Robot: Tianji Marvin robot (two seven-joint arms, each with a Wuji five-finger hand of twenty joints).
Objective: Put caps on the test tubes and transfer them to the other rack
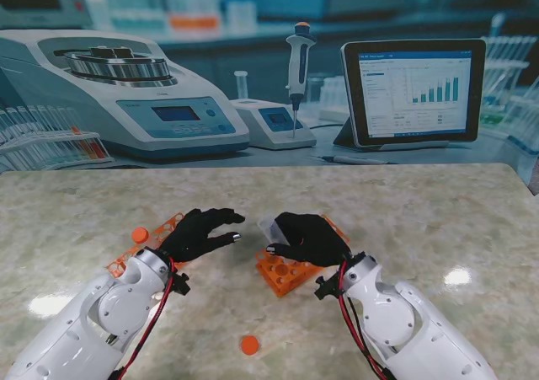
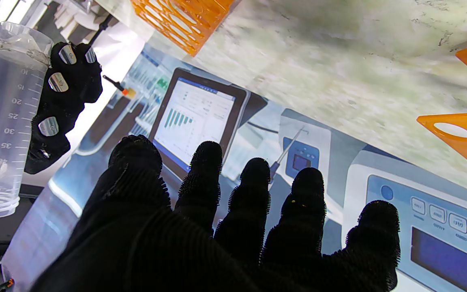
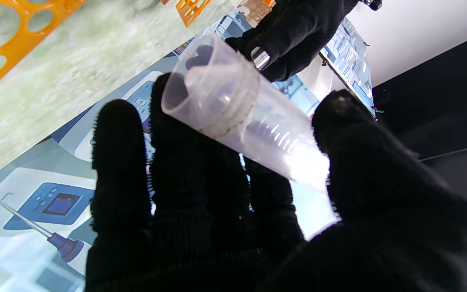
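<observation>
Right hand (image 1: pixel 307 238) closed around clear tube (image 3: pixel 237 117), lifted over orange rack (image 1: pixel 286 275). Left hand (image 1: pixel 202 232) spread, holding nothing. Probably light, stiff, slippery; best gripped mid-body, mouth free.

clear uncapped tube, two orange racks, two loose orange caps

the graduated test tube (image 3: pixel 241 125) lay tilted between black-gloved fingers, its threaded mouth open, over the right rack (image 1: pixel 286 275). the left rack (image 1: pixel 135 249) sat well apart on the marble. one cap (image 1: pixel 140 235) rested just beside that left rack; another cap (image 1: pixel 249 345) lay nearer to me, between the arms.
</observation>
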